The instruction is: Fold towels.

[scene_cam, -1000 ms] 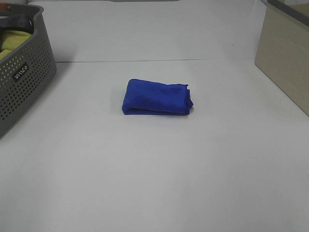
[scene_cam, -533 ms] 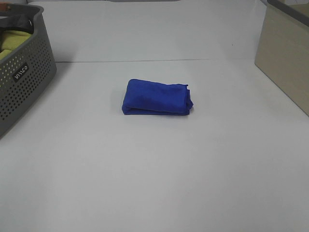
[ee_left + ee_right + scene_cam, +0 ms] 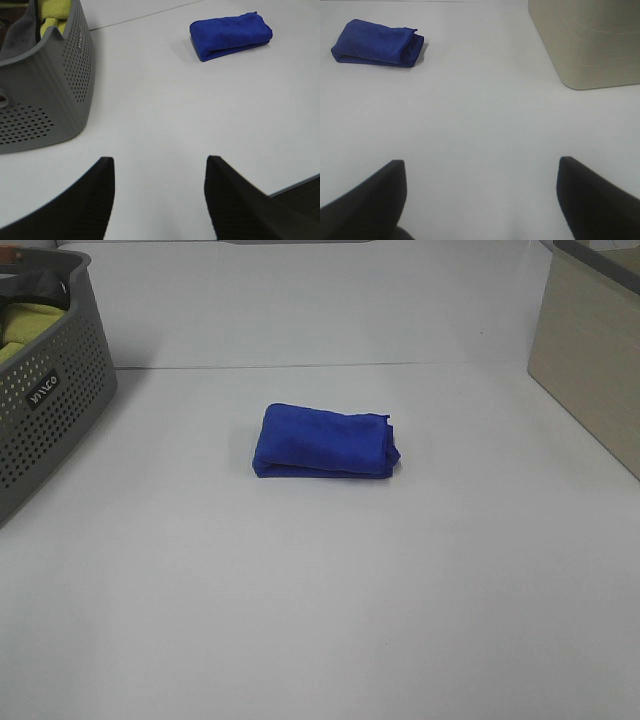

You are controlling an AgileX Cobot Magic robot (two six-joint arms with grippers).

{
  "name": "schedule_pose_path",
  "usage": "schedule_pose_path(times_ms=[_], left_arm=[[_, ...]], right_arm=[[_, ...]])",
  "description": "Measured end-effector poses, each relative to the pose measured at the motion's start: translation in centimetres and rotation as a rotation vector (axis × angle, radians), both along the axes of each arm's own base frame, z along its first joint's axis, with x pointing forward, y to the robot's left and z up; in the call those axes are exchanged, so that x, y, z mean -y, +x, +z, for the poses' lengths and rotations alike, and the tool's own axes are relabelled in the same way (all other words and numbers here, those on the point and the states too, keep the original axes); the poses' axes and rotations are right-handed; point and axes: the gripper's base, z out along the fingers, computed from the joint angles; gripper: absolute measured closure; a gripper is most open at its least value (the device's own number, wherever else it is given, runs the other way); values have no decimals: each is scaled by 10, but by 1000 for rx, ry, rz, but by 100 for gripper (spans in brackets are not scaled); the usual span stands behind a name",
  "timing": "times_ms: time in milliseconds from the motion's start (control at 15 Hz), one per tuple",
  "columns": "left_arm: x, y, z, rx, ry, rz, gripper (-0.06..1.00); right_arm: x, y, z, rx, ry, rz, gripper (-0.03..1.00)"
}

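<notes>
The royal-blue towel lies folded into a compact rectangle in the middle of the white table. It also shows in the left wrist view and the right wrist view. My left gripper is open and empty, high over the table near its front edge, far from the towel. My right gripper is open and empty, also far from the towel. Neither gripper appears in the exterior high view.
A grey perforated basket stands at the left, with yellow-green cloth inside. A beige box stands at the right; it also shows in the right wrist view. The table's front edge is close to my left gripper.
</notes>
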Motion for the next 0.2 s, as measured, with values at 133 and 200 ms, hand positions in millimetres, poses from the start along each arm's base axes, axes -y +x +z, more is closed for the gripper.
schedule_pose_path(times_ms=[133,200], left_arm=[[0,0,0,0,0,0,41],[0,0,0,0,0,0,41]], right_arm=[[0,0,0,0,0,0,19],[0,0,0,0,0,0,19]])
